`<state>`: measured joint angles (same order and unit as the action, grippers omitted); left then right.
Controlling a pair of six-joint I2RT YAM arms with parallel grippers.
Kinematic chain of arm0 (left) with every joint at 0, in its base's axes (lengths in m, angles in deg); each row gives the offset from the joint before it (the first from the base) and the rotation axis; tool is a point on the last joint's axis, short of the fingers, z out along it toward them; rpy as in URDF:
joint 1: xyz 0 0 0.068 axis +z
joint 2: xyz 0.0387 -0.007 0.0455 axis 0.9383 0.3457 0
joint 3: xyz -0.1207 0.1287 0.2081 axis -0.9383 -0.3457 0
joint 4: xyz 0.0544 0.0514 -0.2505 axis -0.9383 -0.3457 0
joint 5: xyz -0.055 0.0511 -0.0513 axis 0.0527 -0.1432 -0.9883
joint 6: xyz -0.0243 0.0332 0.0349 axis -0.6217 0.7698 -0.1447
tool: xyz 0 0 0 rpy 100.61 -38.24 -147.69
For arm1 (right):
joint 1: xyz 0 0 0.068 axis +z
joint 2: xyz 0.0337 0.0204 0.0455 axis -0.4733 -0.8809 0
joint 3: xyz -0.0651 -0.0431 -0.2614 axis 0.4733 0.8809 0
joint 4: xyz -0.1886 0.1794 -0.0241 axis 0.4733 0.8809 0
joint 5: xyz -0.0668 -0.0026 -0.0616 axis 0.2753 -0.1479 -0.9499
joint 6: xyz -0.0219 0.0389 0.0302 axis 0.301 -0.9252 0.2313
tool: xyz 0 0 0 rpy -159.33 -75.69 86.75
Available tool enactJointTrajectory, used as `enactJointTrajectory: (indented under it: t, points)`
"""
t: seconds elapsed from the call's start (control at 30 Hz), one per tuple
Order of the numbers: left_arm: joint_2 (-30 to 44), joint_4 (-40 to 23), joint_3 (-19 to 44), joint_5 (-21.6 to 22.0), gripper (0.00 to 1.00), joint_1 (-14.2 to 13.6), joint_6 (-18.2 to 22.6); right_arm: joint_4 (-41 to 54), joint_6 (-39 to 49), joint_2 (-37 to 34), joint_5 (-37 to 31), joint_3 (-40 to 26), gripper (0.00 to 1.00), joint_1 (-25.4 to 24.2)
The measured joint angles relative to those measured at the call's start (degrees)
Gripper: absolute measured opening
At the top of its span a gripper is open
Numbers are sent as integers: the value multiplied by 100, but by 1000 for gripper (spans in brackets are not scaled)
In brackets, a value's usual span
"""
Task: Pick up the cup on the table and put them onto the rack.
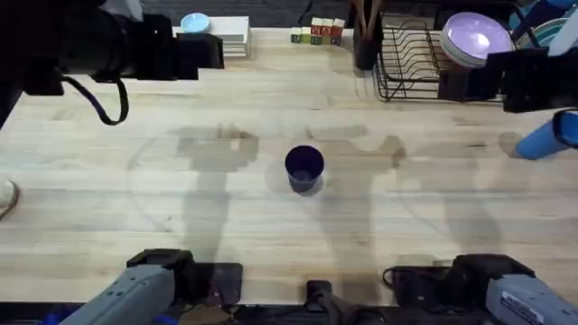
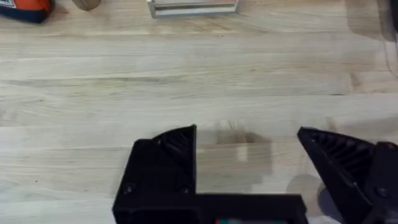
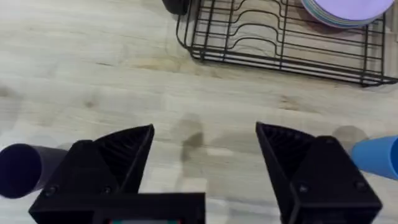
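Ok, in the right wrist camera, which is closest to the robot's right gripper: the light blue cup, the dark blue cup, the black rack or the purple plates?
From the right gripper:
1. The dark blue cup and the light blue cup, one on each side of it; too close to call.
2. The black rack, farther ahead.
3. The purple plates, standing in the rack's far part.

A cup stands mid-table; the rack, apparently holding plates, sits far right.

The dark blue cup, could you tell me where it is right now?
In the overhead view, the dark blue cup stands mid-table, nearer than the rack.
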<state>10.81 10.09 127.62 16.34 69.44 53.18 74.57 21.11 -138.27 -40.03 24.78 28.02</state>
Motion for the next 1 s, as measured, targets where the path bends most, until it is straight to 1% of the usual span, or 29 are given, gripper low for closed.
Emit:
enactJointTrajectory:
  t: [0.07, 0.13, 0.37, 0.43, 0.47, 0.63, 0.67, 0.87, 1.0]
  points:
    - [0, 1, 0, 0, 994, 0, 1, -31, 5, 0, -57, 0, 992, -64]
    - [0, -1, 0, 0, 993, 0, -1, -93, 20, -2, -99, 0, 992, -237]
    - [0, 1, 0, 0, 992, 0, 1, -248, 42, -131, -160, -2, 992, -1206]
    - [0, 1, 0, 0, 993, 0, 1, -347, 43, -187, -180, -2, 992, -1504]
    - [0, 1, 0, 0, 993, 0, 1, -545, 43, -221, -203, -2, 992, -1929]
    - [2, 1, 0, 0, 993, 0, -1, -733, 44, -232, -204, -2, 992, -2580]
    - [0, -1, 0, 0, 993, 0, -1, -863, 42, -280, -208, -4, 992, -2926]
    - [0, -1, 0, 0, 993, 0, -1, -962, 44, -280, -240, -4, 992, -3001]
    - [0, -1, 0, 0, 993, 0, -1, -1045, 80, -373, -563, -11, 992, -3001]
